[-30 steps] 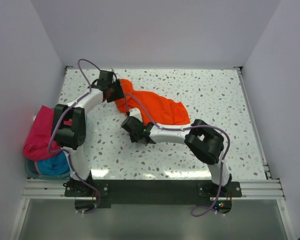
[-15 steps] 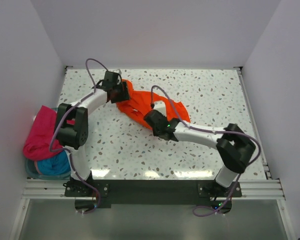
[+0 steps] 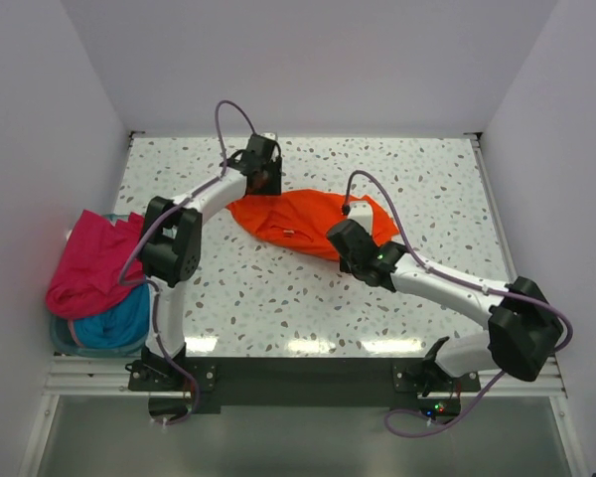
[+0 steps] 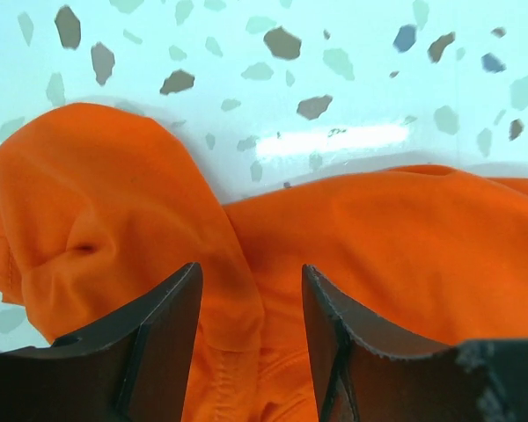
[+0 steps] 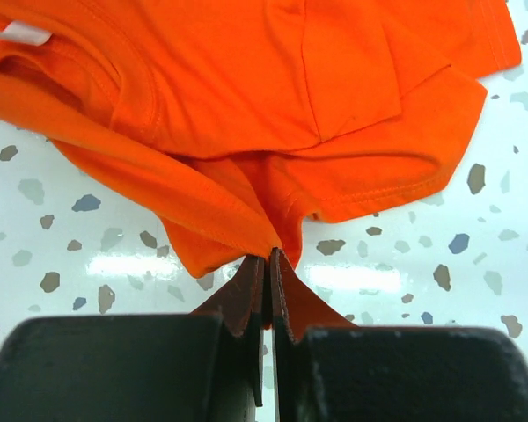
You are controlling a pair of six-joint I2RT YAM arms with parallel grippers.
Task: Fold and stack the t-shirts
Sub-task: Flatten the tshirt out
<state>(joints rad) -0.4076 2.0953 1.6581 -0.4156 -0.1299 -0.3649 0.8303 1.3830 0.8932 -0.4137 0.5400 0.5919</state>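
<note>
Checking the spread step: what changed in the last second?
Both arms swung right. The right claw, shut on the hem of the orange t-shirt, pulled it right, drawing the shirt out flatter. The left claw slid right along the shirt's far edge; its jaws stand apart over cloth, grip unclear. Unchanged: pink t-shirt and teal cloth at the tub.

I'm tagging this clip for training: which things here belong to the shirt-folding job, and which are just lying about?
Job in hand: orange t-shirt, gripped by the right gripper; pink t-shirt; teal cloth beneath it.
Lying about: pale blue tub holding those two; speckled table.
</note>
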